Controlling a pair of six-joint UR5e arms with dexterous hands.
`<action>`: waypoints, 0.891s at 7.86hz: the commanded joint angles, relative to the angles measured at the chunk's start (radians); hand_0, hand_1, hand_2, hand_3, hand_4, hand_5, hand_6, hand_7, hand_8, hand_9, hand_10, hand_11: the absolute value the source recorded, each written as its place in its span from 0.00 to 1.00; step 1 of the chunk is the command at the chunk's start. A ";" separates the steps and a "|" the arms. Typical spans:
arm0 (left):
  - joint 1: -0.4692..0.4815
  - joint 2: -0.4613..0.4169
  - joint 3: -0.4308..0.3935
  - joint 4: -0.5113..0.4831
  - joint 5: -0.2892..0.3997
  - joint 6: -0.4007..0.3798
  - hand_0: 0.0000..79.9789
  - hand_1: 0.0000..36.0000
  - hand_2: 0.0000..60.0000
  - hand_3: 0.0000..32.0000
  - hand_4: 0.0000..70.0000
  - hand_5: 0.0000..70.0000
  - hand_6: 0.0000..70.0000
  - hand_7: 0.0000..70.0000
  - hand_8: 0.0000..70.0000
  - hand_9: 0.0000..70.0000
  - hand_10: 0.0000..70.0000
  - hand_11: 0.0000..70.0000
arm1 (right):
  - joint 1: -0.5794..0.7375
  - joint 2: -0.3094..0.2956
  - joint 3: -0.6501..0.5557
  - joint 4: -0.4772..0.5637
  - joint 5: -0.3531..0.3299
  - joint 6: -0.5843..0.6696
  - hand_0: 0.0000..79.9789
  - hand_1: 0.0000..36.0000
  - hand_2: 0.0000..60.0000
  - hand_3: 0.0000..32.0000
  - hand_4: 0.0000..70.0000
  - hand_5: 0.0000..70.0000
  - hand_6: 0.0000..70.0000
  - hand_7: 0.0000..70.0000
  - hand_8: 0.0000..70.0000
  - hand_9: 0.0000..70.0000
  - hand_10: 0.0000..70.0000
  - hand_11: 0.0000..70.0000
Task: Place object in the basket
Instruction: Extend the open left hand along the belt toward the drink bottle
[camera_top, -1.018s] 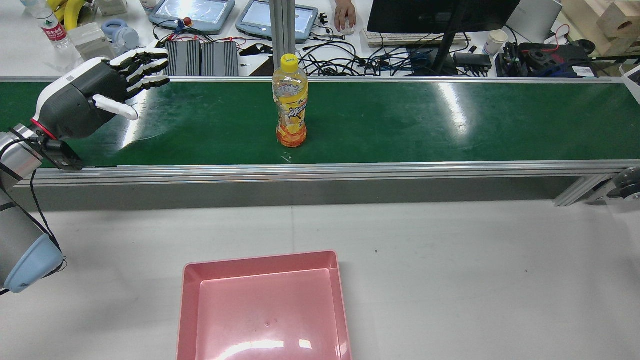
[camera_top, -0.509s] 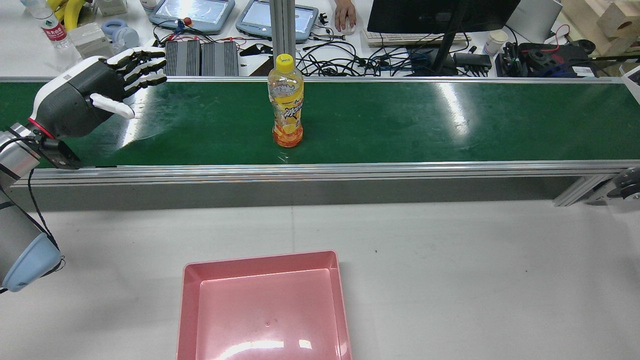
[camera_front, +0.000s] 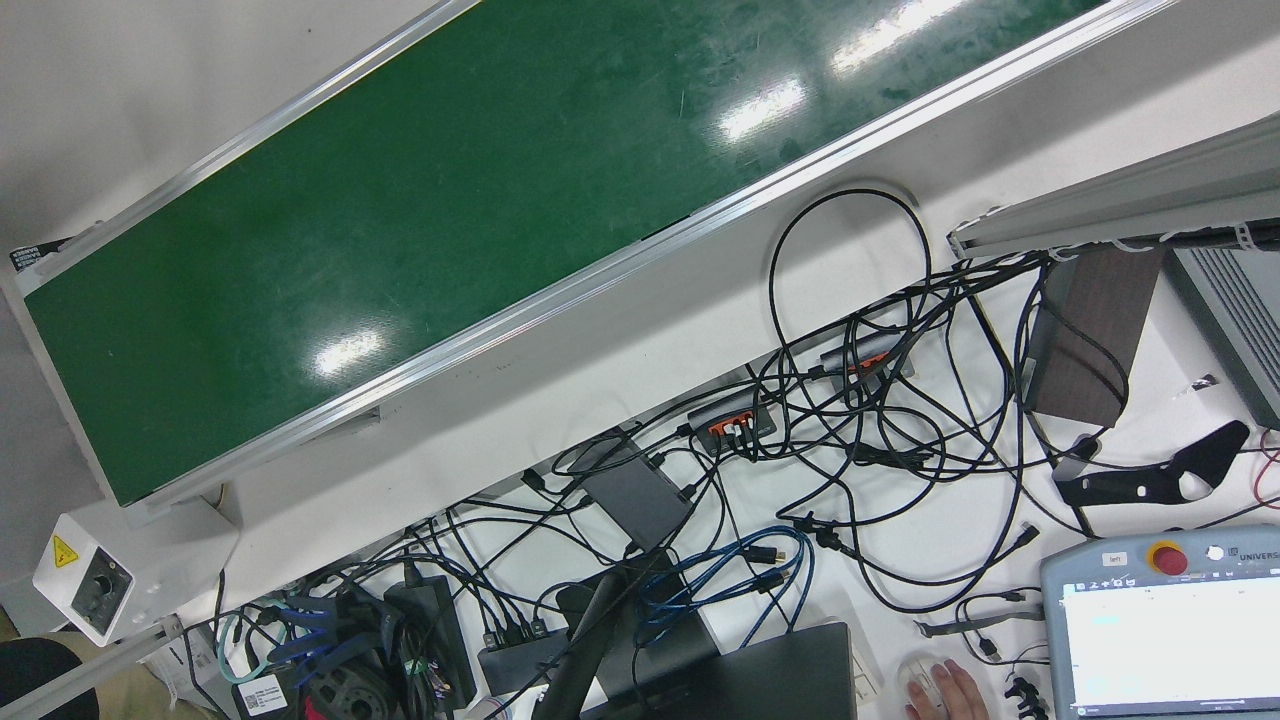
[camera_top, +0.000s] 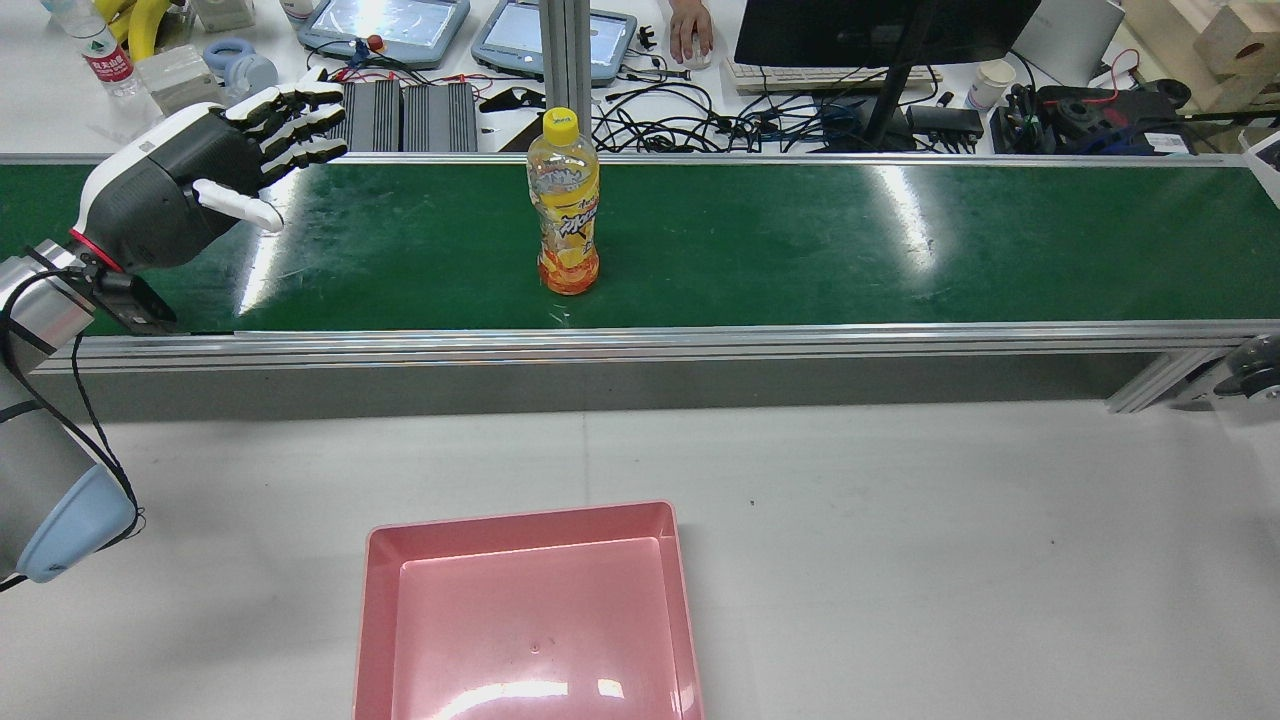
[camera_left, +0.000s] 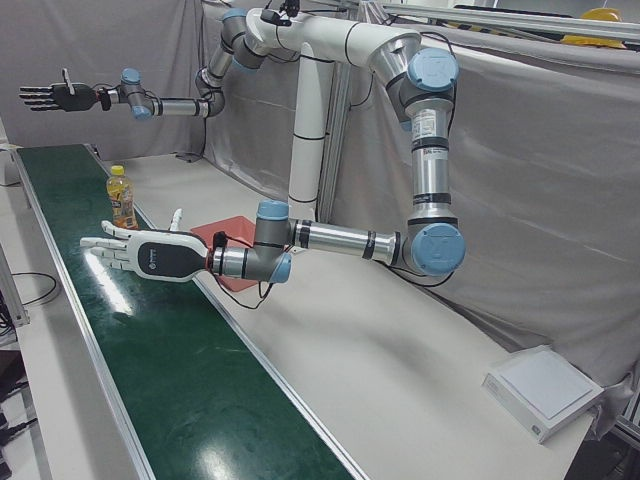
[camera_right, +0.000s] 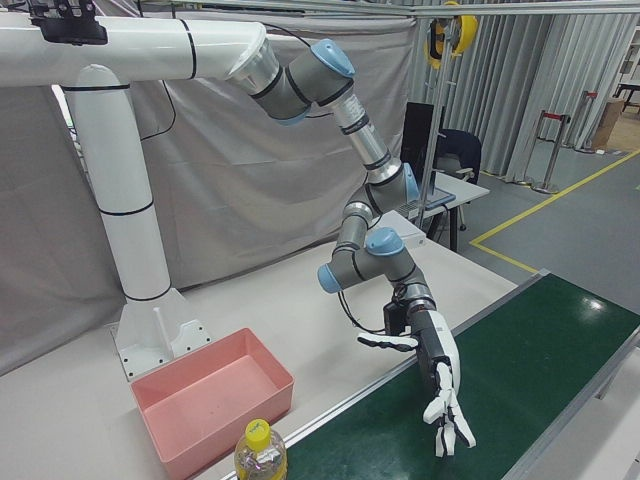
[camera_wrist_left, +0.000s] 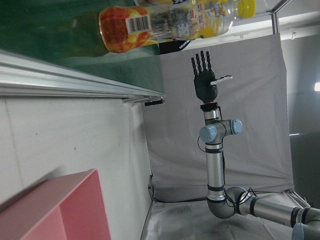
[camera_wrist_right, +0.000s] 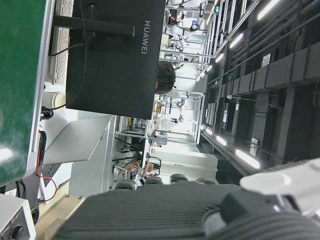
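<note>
A yellow-capped bottle of orange drink (camera_top: 565, 210) stands upright on the green conveyor belt (camera_top: 900, 250). My left hand (camera_top: 190, 185) hovers open over the belt's left part, fingers spread, well to the left of the bottle and apart from it. The pink basket (camera_top: 520, 520) lies empty on the white table in front of the belt. In the left-front view the left hand (camera_left: 150, 255) hangs flat above the belt, with the bottle (camera_left: 122, 197) beyond it. My right hand (camera_left: 55, 97) is held high at the belt's far end, open and holding nothing.
Behind the belt lies a bench with cables, teach pendants (camera_top: 385, 25), a monitor (camera_top: 880, 30) and a person's hand (camera_top: 690, 30) on a mouse. An aluminium rail (camera_top: 640, 345) edges the belt on the basket side. An upright post (camera_top: 565, 50) stands behind the bottle.
The bottle has travelled a little to the left along the belt, toward my left hand. The left hand has shifted slightly right and up, still open.
</note>
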 joint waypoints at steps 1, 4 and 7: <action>0.001 -0.022 -0.022 0.021 -0.003 0.003 0.67 0.31 0.00 0.16 0.19 0.34 0.01 0.01 0.15 0.16 0.11 0.18 | 0.000 0.000 0.000 0.000 0.000 0.000 0.00 0.00 0.00 0.00 0.00 0.00 0.00 0.00 0.00 0.00 0.00 0.00; 0.068 -0.051 -0.019 0.059 -0.030 0.022 0.67 0.30 0.00 0.14 0.19 0.35 0.01 0.01 0.15 0.16 0.11 0.18 | 0.000 0.000 -0.001 0.000 0.000 0.000 0.00 0.00 0.00 0.00 0.00 0.00 0.00 0.00 0.00 0.00 0.00 0.00; 0.074 -0.080 -0.019 0.102 -0.056 0.075 0.66 0.29 0.00 0.15 0.19 0.35 0.01 0.01 0.14 0.16 0.12 0.19 | 0.000 0.000 -0.001 0.000 0.000 0.000 0.00 0.00 0.00 0.00 0.00 0.00 0.00 0.00 0.00 0.00 0.00 0.00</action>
